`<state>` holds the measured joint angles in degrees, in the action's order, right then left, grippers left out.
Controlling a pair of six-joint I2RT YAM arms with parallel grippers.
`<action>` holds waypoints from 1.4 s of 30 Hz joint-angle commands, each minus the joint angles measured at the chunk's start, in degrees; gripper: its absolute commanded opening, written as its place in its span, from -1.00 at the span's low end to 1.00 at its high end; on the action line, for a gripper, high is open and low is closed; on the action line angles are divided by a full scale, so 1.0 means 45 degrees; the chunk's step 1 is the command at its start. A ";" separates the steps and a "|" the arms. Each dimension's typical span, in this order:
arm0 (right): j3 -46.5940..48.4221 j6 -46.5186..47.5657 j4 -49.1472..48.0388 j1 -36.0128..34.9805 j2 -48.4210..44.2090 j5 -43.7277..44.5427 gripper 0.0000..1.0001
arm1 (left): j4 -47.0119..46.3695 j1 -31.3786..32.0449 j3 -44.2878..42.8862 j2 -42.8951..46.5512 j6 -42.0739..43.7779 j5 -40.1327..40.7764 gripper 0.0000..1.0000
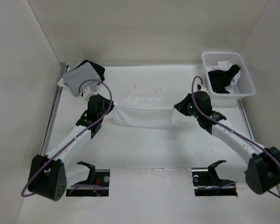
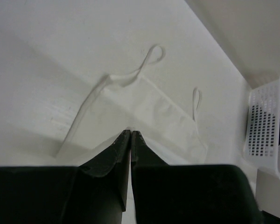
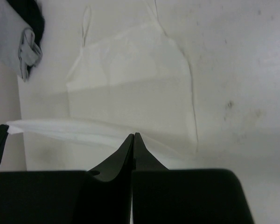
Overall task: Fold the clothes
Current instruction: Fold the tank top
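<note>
The clothes (image 1: 142,114) are a thin white garment lying flat in the middle of the table, with two string loops (image 1: 133,88) at its far edge. My left gripper (image 1: 110,110) is at its left side and my right gripper (image 1: 177,108) at its right side. Each is shut on the near hem, which is lifted and stretched between them. In the left wrist view the shut tips (image 2: 130,132) pinch the fabric (image 2: 154,105). The right wrist view shows the raised hem (image 3: 74,128) running as a band to the shut tips (image 3: 134,135).
A white basket (image 1: 247,77) holding black and white garments stands at the back right and also shows in the left wrist view (image 2: 266,121). A grey cloth (image 1: 79,77) on a black garment (image 1: 95,70) lies at the back left. Walls close in the table's sides and back.
</note>
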<state>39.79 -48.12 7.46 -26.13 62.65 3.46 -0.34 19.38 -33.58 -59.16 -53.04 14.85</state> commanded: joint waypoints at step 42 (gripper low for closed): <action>-0.1595 0.0479 -0.5974 0.1012 0.4397 -0.0789 -0.61 | -0.6427 -0.1660 0.0803 -0.7165 -0.0596 -0.2578 -0.26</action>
<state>33.50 -45.28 -13.13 -21.37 83.59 -0.82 -25.69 12.38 -28.64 -88.90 -54.74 4.56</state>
